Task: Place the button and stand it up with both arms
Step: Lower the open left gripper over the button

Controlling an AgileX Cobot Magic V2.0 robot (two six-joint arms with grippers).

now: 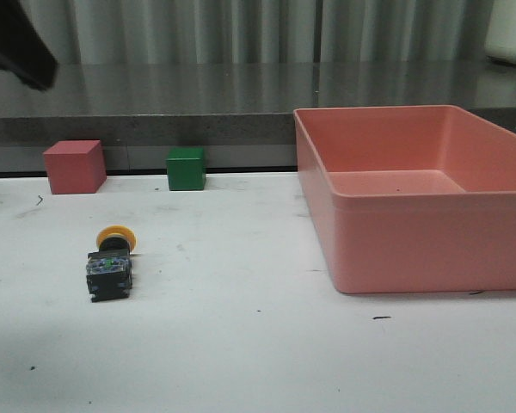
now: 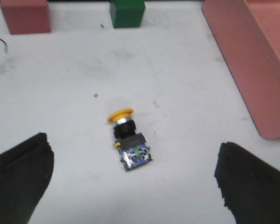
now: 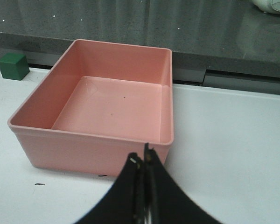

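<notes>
Your button [image 1: 111,264] lies on its side on the table [image 1: 241,344], well left of the pink bin [image 1: 421,198], cap toward the red cube [image 1: 74,166] and green cube [image 1: 186,168]. Your left gripper [image 2: 130,186] hangs over it, fingers spread wide. Your right gripper [image 3: 144,161] sits pressed together, empty, near the bin's front wall.

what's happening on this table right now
Nothing is being held yet. The button lies on its side on the white table, yellow cap toward the red cube and green cube. The left gripper hangs over it with its jaws wide open, touching nothing. The right gripper is shut and empty, on the near side of the empty pink bin.
</notes>
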